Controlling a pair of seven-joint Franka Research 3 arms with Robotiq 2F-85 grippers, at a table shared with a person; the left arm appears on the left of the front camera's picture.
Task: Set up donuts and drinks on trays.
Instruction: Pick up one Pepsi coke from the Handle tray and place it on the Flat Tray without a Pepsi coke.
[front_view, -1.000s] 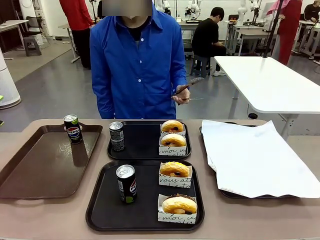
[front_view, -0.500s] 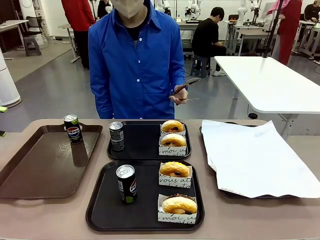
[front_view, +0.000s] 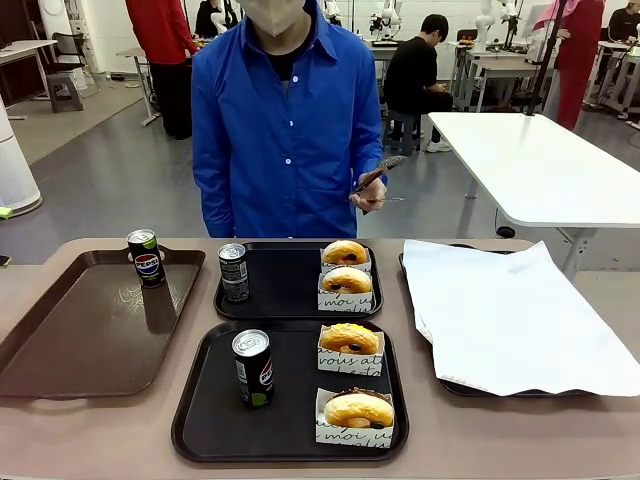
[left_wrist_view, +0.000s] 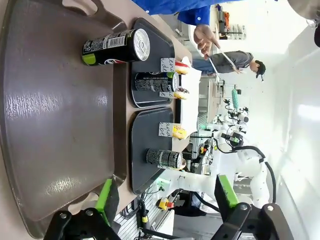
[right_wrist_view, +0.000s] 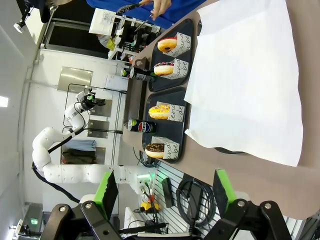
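Two black trays sit one behind the other in the middle of the table: the near tray (front_view: 205, 415) almost at the robot's edge, the far tray (front_view: 290, 280) just behind it with a thin strip of tabletop between their rims. To the left lies a longer brown tray (front_view: 80, 340), mostly bare, with one can (front_view: 146, 257) standing at its far rim. To the right a white paper sheet (front_view: 510, 315) covers another tray and hangs past its edges, so little of that tray shows. The near tray carries a black can with a green base (front_view: 253, 367) on its left side and two donuts in printed paper sleeves on its right, one (front_view: 350, 340) behind the other (front_view: 358, 409). The far tray holds a grey patterned can (front_view: 234, 272) at its left and two more sleeved donuts (front_view: 346, 280), close together, the rear one partly hidden. The icing colours are hard to make out from the front. The left gripper (left_wrist_view: 165, 197) hangs spread wide over the brown tray with nothing between its green pads; the right gripper (right_wrist_view: 165, 192) is likewise wide apart and empty, above the table edge near the paper. Across the table a person in a blue shirt holds tongs in one hand (front_view: 366, 192), well above the trays.
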